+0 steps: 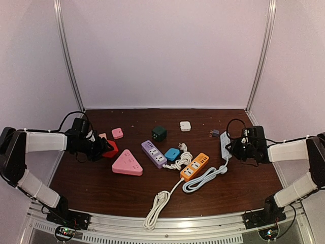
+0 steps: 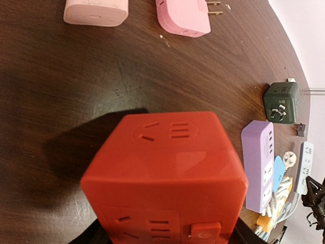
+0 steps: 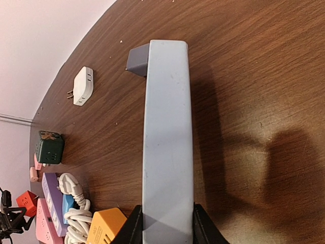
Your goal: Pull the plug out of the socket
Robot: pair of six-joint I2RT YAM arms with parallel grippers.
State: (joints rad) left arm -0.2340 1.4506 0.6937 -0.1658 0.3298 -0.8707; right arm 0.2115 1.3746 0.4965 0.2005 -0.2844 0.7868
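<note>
Though contact points cropped in wrist views, left tool (image 1: 103,147) grips red cube socket (image 2: 162,173); right tool (image 1: 234,148), pale-blue strip (image 3: 167,137).

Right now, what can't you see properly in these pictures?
- Right wrist view: the pins of the grey plug, hidden behind the pale power strip.
- Left wrist view: the fingers of the left gripper, mostly behind the red cube socket and cut by the bottom edge.
- Top view: whether plug and strip are joined, too small to tell.
</note>
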